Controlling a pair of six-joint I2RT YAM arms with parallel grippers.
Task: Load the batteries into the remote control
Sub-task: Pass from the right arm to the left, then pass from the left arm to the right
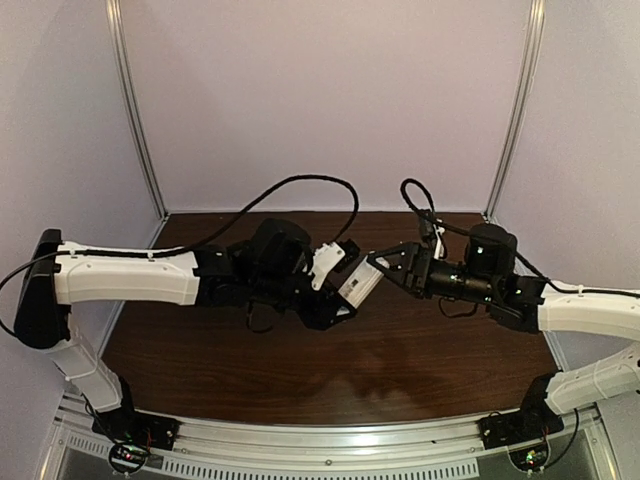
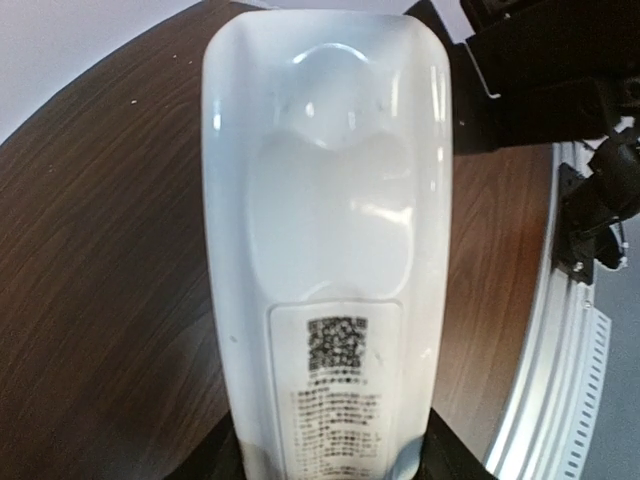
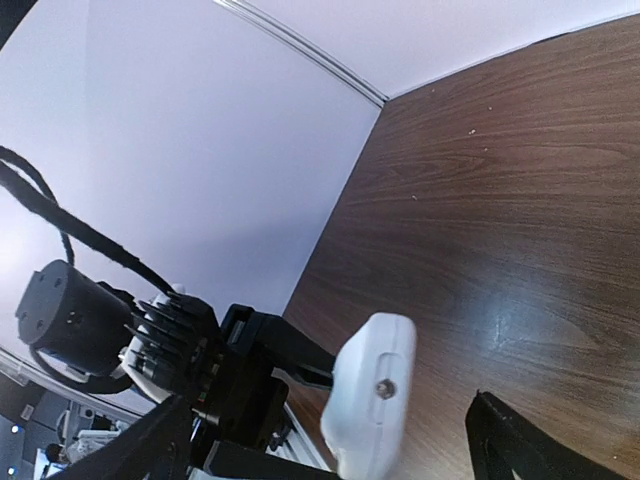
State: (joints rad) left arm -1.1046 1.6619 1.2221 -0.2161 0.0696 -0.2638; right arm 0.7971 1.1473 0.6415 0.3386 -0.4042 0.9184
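Note:
The remote control (image 1: pixel 358 282) is a slim white bar held off the table between the two arms. In the left wrist view its back face (image 2: pixel 330 250) fills the frame, with a printed code label near my fingers (image 2: pixel 455 462). My left gripper (image 2: pixel 335 455) is shut on its near end, with a dark finger on each side. My right gripper (image 1: pixel 385 263) faces the remote's far end. In the right wrist view that rounded end (image 3: pixel 370 395) sits between my wide-open gripper (image 3: pixel 340 440) fingers (image 3: pixel 520 445) without touching them. The batteries are out of view.
The dark wooden table (image 1: pixel 300 370) lies below both arms, with pale walls behind and at the sides. A metal rail (image 1: pixel 320 440) runs along the near edge. Black cables (image 1: pixel 300 185) loop above the wrists.

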